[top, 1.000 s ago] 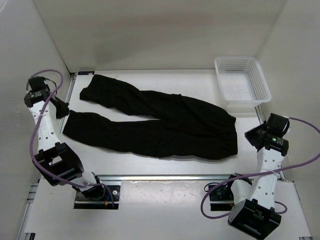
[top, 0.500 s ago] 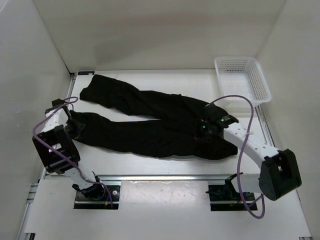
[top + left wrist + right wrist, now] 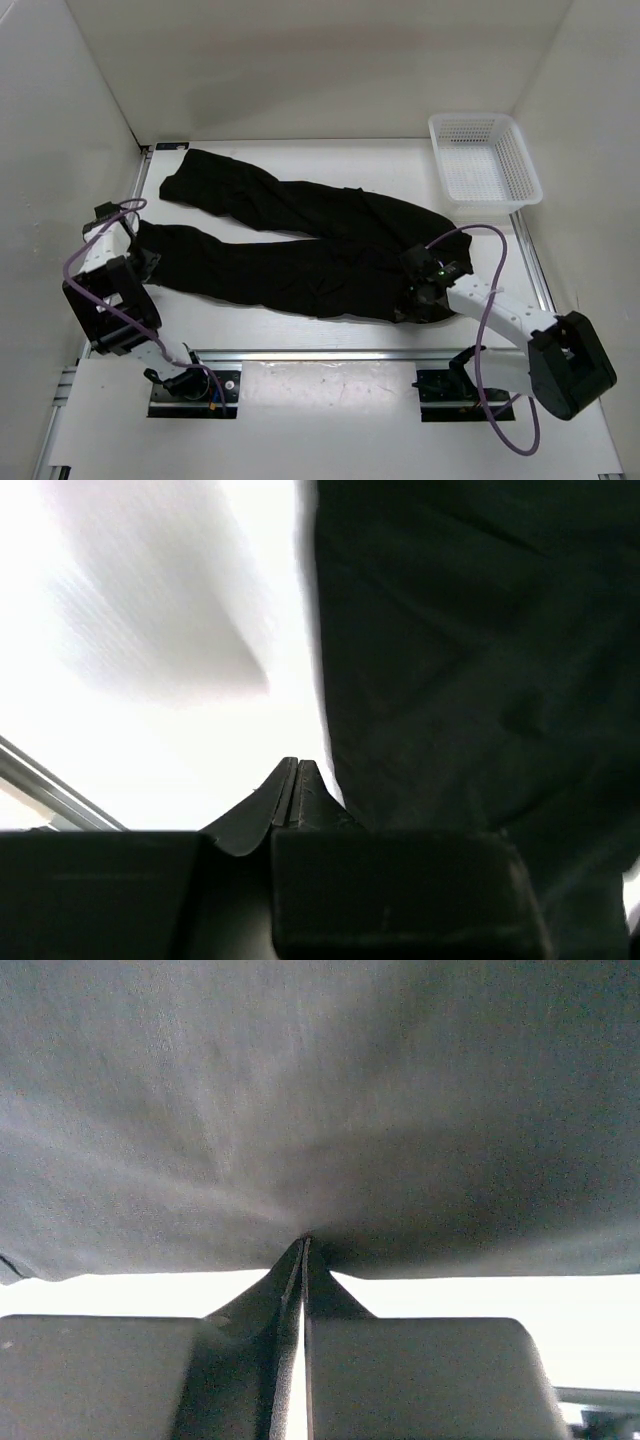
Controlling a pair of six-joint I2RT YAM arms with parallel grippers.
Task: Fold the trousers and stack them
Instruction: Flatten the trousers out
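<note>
**Trousers (image 3: 300,240) lie flat; no fold made yet**

Top view: the trousers are spread across the middle of the table (image 3: 330,160), waist to the right, both legs running left, the far leg angled toward the far-left corner; the cloth is wrinkled but in a single layer, with nothing doubled over. The left gripper (image 3: 143,262) is down at the left end of the near leg; the right gripper (image 3: 415,300) is down at the near edge, well left of the waist corner. The white basket (image 3: 480,165) sits at the far right, apart from the cloth.

Left wrist view: the jaws of the left gripper (image 3: 297,770) are clenched, tips meeting just at the leg's edge; the trousers (image 3: 470,660) fill the right side and bright table (image 3: 200,740) the left. I cannot tell whether any cloth is caught between the tips.

Right wrist view: the jaws of the right gripper (image 3: 303,1250) are shut, empty, at the trousers' near edge; creases in the cloth run in toward the tips, but nothing is pinched yet, with table (image 3: 450,1295) showing below.

Progress, as I judge it: the task is at its very start; the grippers are moving in to the near edge, probably for a first lengthwise fold, near leg over far leg. Every fold and the final stacking remain to be done.
</note>
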